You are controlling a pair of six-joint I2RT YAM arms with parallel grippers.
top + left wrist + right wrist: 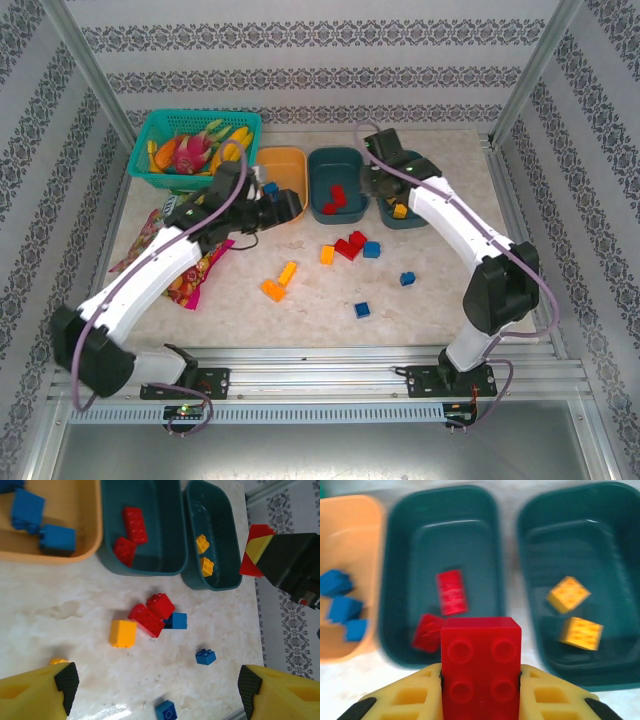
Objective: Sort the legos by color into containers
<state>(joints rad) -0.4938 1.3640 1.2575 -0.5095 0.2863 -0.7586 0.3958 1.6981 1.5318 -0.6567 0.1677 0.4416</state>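
1. Partway there: blues (pixel 340 607) are in the orange bin (pixel 355 535), two reds (pixel 452 592) in the middle teal bin (pixel 470 540), and two yellows (pixel 568 594) in the right teal bin (pixel 605 545).
2. A handful of loose legos (pixel 152 615) are unsorted, on the table in view of the wide-open, empty left gripper (pixel 156 682).
3. The right gripper (pixel 481 680) is clamped on a red brick (pixel 481 655), with the reds' bin just ahead and below.

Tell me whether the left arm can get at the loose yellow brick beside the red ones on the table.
Probably yes. The yellow brick lies uncovered ahead of the left arm's open jaws, and the right arm is over the bins. The red bricks crowd one side.
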